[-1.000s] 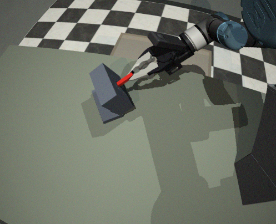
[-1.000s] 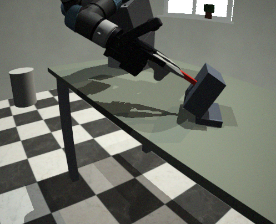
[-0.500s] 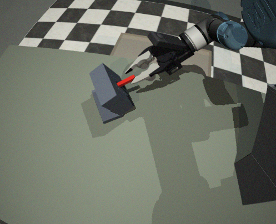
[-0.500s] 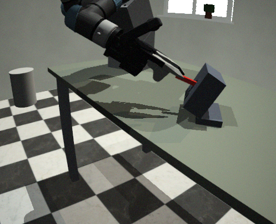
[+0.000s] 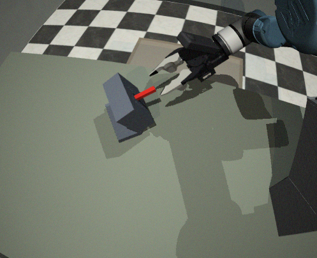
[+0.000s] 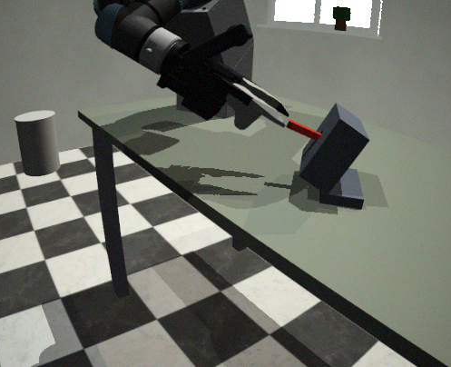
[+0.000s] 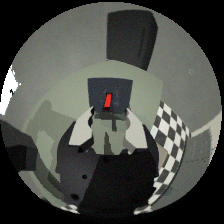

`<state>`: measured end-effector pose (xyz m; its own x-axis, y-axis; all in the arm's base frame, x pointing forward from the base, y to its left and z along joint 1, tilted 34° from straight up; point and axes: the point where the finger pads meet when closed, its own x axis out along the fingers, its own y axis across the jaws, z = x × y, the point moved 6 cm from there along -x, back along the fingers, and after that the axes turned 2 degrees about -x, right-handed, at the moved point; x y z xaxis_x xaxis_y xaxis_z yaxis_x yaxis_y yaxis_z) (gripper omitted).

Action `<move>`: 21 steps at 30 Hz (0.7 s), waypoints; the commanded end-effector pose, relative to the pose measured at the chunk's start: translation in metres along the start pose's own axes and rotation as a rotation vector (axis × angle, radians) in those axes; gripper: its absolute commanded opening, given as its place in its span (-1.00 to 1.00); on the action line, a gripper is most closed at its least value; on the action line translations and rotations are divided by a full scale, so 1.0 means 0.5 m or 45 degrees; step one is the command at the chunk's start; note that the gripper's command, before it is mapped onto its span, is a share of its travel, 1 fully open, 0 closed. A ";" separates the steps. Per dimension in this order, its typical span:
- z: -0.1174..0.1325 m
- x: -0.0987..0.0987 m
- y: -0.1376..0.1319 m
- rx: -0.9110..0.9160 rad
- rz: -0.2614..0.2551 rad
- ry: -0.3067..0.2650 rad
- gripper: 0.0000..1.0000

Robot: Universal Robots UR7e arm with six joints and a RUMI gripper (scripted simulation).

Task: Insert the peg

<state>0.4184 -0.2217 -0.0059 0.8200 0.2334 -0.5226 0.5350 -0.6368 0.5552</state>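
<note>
A red peg (image 5: pixel 145 93) (image 6: pixel 304 129) (image 7: pixel 107 100) sticks out of the hole in the sloped face of the blue-grey panel block (image 5: pixel 118 96) (image 6: pixel 332 150) (image 7: pixel 97 92). Part of its length shows outside the hole. The block stands on the green table (image 5: pixel 66 191) (image 6: pixel 412 227). My gripper (image 5: pixel 156 84) (image 6: pixel 284 118) (image 7: pixel 109 107) is open. Its fingers are spread apart just behind the peg's free end and in line with it. The fingers do not clamp the peg.
A dark box (image 5: pixel 305 179) (image 7: pixel 131 37) stands at the table's right side. A tan mat (image 5: pixel 146 48) lies on the checkered floor behind the table. A grey cylinder (image 6: pixel 36 142) stands on the floor beyond the table's edge.
</note>
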 end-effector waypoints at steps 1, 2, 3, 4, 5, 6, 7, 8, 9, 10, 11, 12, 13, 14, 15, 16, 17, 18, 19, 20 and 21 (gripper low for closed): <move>0.004 -0.030 0.003 -0.002 -0.007 0.001 -0.08; 0.004 -0.037 0.003 -0.002 -0.008 0.001 -0.05; 0.004 -0.037 0.003 -0.002 -0.008 0.001 -0.05; 0.004 -0.037 0.003 -0.002 -0.008 0.001 -0.05; 0.004 -0.043 0.003 -0.001 -0.008 0.001 -0.03; 0.004 -0.050 0.003 -0.001 -0.008 0.001 0.00; 0.004 -0.057 0.003 -0.001 -0.008 0.001 0.03; 0.004 -0.063 0.003 -0.001 -0.008 0.001 0.06; 0.004 -0.070 0.003 -0.001 -0.008 0.002 0.09; 0.003 -0.077 0.002 -0.001 -0.007 0.002 0.12; 0.003 -0.083 0.001 -0.001 -0.007 0.003 0.15; 0.002 -0.090 0.001 -0.001 -0.006 0.003 0.17; 0.001 -0.096 0.000 -0.001 -0.006 0.004 0.20; 0.000 -0.103 -0.001 -0.002 -0.005 0.005 0.23; -0.001 -0.109 -0.002 -0.002 -0.004 0.006 0.26; -0.003 -0.116 -0.003 -0.002 -0.003 0.008 0.29; -0.004 -0.122 -0.004 -0.002 -0.002 0.009 0.32; -0.006 -0.128 -0.005 -0.002 -0.001 0.010 0.35; -0.006 -0.129 -0.005 -0.002 -0.001 0.011 0.38; -0.006 -0.129 -0.005 -0.002 -0.001 0.011 0.38; -0.006 -0.129 -0.005 -0.002 -0.001 0.011 0.38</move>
<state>0.3698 -0.2323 0.0249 0.8222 0.2309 -0.5202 0.5316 -0.6379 0.5571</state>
